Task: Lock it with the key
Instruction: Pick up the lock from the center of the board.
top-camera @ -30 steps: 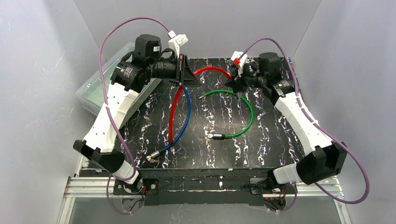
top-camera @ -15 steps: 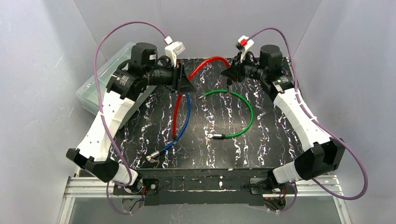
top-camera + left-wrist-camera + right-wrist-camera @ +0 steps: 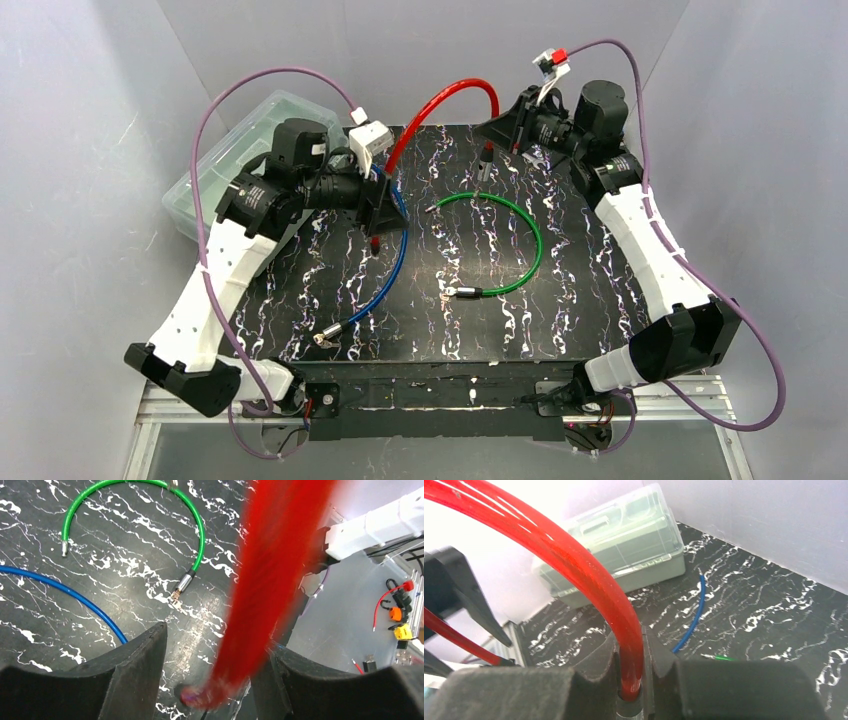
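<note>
Right end effector [image 3: 629,680] clamped on one end of the red cable lock [image 3: 440,100], held up above the table's [image 3: 580,300] far edge. Left end effector [image 3: 210,680] jaws apart, cable hanging loose between them. Green [image 3: 525,235] and blue [image 3: 385,280] cables lie flat nearby.

The red cable [image 3: 270,575] was a motion-blurred streak in the left wrist view — its lower end [image 3: 200,696] unreadable. In the right wrist view it ran off the top-left edge, its tip hidden between the fingers [image 3: 589,677].
</note>
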Controlling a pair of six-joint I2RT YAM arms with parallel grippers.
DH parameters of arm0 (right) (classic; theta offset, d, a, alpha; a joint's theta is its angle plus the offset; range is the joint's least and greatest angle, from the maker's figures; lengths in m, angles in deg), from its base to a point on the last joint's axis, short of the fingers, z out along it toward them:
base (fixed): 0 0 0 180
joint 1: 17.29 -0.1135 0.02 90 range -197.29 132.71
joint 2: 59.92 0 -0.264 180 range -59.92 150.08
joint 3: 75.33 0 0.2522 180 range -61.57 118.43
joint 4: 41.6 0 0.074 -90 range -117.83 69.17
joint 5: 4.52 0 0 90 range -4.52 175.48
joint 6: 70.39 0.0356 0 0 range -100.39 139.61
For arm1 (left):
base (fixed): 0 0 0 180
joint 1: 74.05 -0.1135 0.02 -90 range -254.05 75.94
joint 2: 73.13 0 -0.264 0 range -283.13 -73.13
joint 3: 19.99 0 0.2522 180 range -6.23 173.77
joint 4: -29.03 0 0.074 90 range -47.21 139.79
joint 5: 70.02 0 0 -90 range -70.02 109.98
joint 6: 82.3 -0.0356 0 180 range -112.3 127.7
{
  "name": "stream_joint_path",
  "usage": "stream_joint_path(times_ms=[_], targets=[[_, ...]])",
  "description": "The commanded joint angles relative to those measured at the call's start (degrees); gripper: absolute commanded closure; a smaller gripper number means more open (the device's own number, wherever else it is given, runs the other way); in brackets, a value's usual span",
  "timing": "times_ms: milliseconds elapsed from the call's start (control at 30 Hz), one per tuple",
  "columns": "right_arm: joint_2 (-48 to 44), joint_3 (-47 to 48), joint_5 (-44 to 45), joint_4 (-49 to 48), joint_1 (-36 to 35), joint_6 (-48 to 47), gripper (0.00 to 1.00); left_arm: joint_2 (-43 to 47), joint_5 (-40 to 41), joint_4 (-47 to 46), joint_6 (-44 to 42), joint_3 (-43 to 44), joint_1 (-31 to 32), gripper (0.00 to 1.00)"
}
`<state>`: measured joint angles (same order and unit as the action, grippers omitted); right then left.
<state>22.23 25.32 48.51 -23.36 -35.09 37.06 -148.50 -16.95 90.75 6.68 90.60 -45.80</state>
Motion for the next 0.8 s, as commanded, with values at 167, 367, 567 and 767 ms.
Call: stream_joint_path(times_ms=[167,367,567,767], targets=[[-0.63,0.92,-5.09,-13.6,1.1,15.24,0.99,6.5,-1.11,-4.89,-4.25,-7.43,0.14,0.48],[-1.06,-0.49,-6.32,-13.71,1.1,14.57,0.99,7.93,-0.88,-5.8,-5.83,-7.76,0.14,0.48],[-1.46,-1.69,-7.45,-13.17,1.11,13.45,0.99,9.16,-3.15,-6.03,-9.3,-7.28,0.2,0.53],[-1.1,-2.36,-8.05,-13.74,1.09,13.69,0.99,11.6,-6.48,-6.3,-11.84,-8.59,0.15,0.81]])
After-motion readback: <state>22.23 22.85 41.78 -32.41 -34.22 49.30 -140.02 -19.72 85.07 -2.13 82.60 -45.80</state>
